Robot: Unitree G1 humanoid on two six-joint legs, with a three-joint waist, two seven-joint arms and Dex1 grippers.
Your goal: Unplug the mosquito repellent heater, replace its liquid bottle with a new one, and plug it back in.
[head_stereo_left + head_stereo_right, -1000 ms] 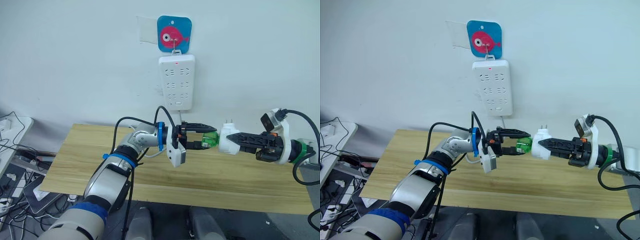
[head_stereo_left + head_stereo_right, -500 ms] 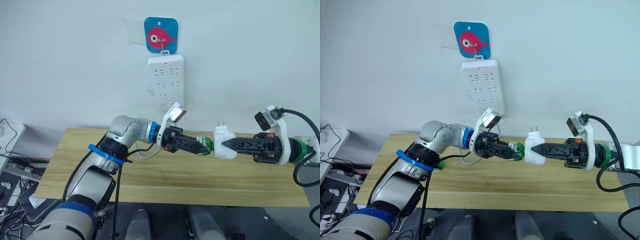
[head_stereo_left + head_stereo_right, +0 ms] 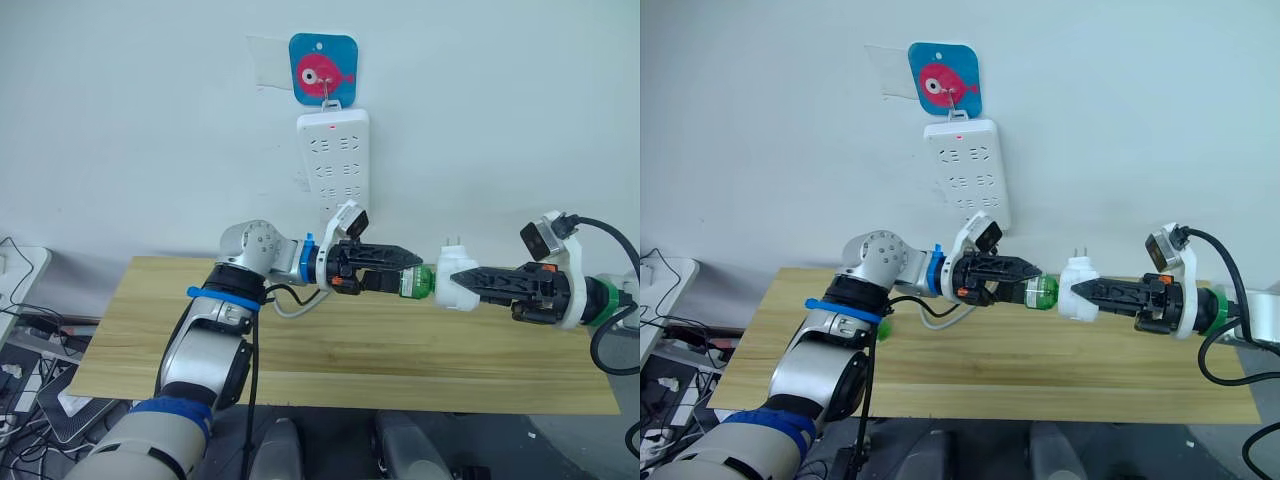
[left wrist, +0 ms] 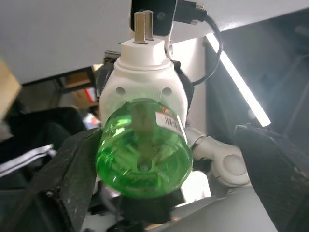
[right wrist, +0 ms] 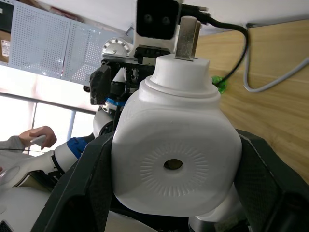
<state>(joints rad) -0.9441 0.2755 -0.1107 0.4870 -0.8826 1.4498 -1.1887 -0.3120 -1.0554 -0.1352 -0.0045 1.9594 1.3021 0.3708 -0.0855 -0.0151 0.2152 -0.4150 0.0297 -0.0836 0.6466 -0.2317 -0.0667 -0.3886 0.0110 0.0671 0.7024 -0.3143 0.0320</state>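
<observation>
The mosquito repellent heater [image 3: 458, 283] is a white rounded unit held in the air over the table, prongs [image 3: 453, 241] pointing up. My right gripper [image 3: 468, 284] is shut on it from the right. A green liquid bottle [image 3: 418, 283] sticks out of the heater's left side, toward my left gripper [image 3: 410, 272]. That gripper is open, one finger above the bottle and one beside it. In the left wrist view the bottle [image 4: 142, 159] sits between the fingers [image 4: 72, 179], with a gap on one side. The right wrist view shows the heater [image 5: 176, 154] clamped between both fingers [image 5: 91, 193].
A white power strip [image 3: 335, 160] hangs on the wall under a blue fish hook [image 3: 322, 68], its cable [image 3: 290, 305] trailing onto the wooden table [image 3: 200, 330]. A small green object [image 3: 883, 322] lies on the table near my left arm. Cables clutter the floor at left [image 3: 20, 330].
My left wrist has turned back and its fingers, closed on the green bottle a moment ago, now stand apart around it. The right gripper keeps holding the heater.
</observation>
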